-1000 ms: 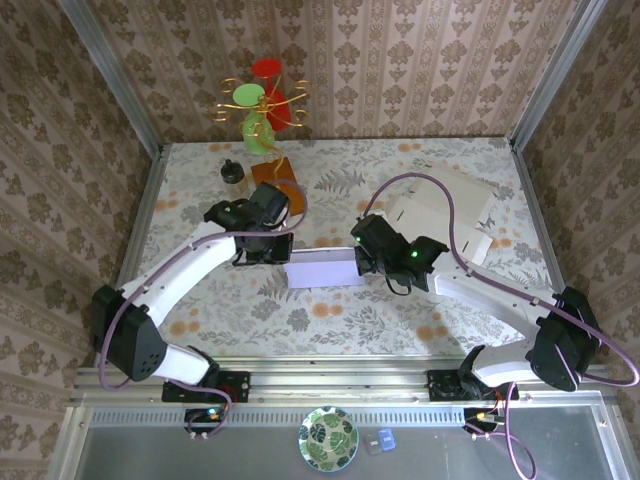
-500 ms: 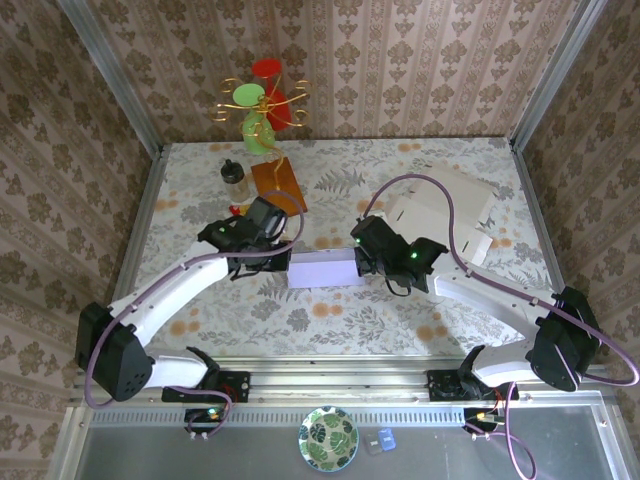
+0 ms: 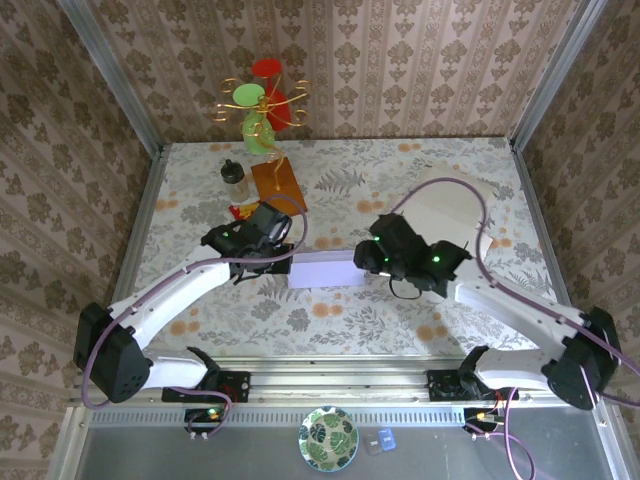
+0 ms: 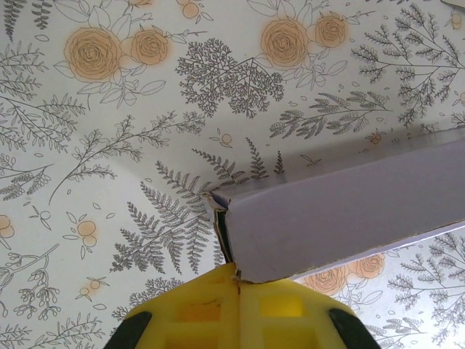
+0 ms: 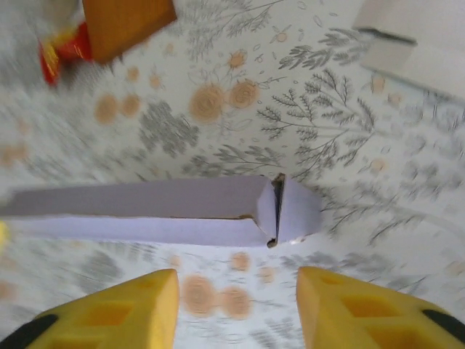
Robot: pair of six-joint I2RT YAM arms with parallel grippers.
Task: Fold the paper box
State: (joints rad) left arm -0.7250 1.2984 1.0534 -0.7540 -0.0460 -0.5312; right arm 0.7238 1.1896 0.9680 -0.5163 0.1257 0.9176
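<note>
The paper box [image 3: 322, 270] is a long lavender carton held up over the table's middle by my left gripper. In the left wrist view the box [image 4: 349, 211] runs off to the right, and its torn left corner touches my left gripper [image 4: 238, 280]. The yellow fingers are shut together on the thin edge of that corner. From above, that left gripper [image 3: 283, 262] sits at the box's left end. My right gripper [image 5: 232, 298] hangs open just off the box's right end, fingertips [image 5: 116, 309] wide apart and empty. A loosely closed end flap [image 5: 298, 211] faces it. From above, the right gripper [image 3: 372, 258] is at that end.
An orange block [image 3: 277, 182], a small bottle [image 3: 236, 177] and a red item [image 3: 240, 211] stand behind the left arm. A colourful ornament [image 3: 262, 105] stands at the back wall. Flat cardboard sheets [image 3: 455, 205] lie at the back right. The front of the table [image 3: 330, 320] is bare.
My right gripper has opened and drawn back to the right, off the box's end. The left gripper has stayed at the box's left corner.
</note>
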